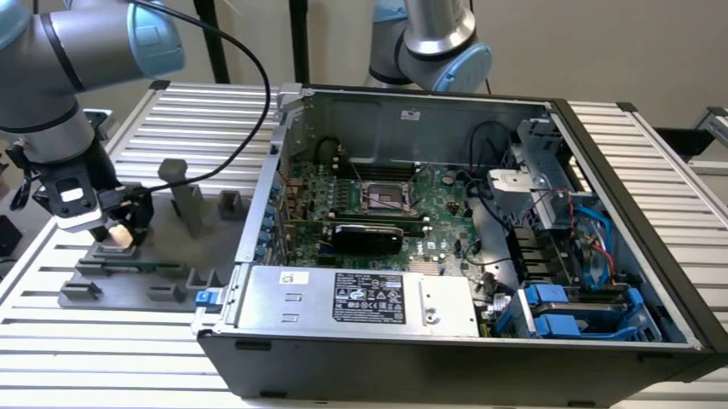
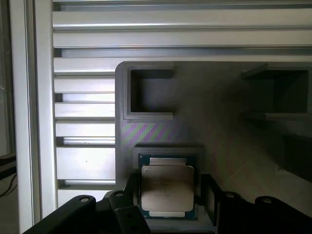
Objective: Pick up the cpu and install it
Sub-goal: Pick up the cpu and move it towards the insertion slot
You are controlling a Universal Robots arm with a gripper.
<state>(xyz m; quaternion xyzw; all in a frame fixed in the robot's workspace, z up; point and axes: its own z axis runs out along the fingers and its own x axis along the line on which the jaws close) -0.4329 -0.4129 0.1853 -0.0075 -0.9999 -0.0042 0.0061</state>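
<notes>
In a shallow square recess of the grey fixture, the cpu lies flat with its pale metal lid up and its green rim showing on the sides. The recess walls hug its edges, which I judge keeps the chip square and in a known spot so it can be taken cleanly. The gripper is low over it and straddles it from two opposite sides, the sensible way to take so thin a part by its edges without touching the lid or the underside. Whether the claw is already clamped on the chip or merely brackets it, I cannot tell. The chip has not been lifted: it sits level in its seat. Just beyond it on the same fixture is an empty pocket, and other upright blocks stand near, apparently holders for other parts. The fixture rests on a slatted metal table, at the exterior view's left. The arm comes down on it from above, a black cable looping off it. Well apart, towards the exterior view's right, the open computer case lies on its side so that the motherboard faces upward. On it, the cpu socket is open to access from above, with no chip visible in it.
</notes>
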